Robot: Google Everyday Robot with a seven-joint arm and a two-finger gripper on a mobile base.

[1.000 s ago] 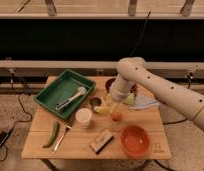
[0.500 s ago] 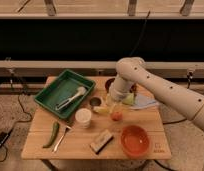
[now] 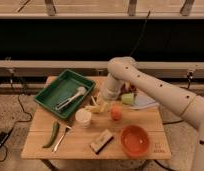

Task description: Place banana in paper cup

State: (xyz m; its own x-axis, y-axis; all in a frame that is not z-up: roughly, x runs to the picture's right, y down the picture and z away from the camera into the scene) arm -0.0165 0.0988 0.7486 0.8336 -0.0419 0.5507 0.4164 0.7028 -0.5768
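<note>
Camera view. I am watching the gripper (image 3: 106, 98) hanging low over the worktop (image 3: 145, 122), up and to the right of the paper cup (image 3: 83, 118). The jaws are reading as together, and I am not making out whether anything is pinched between them.

The banana (image 3: 96, 106) is showing just up-right of the paper cup, close by the fingertips. Whether it is touching them I cannot tell. Its long axis is running roughly left-right, slightly tilted.

I am judging the coming move by one line: the banana is showing close by the jaws, with the cup just beyond it to the down-left. The orange fruit (image 3: 116, 113) is sitting right of the cup, off that line.
</note>
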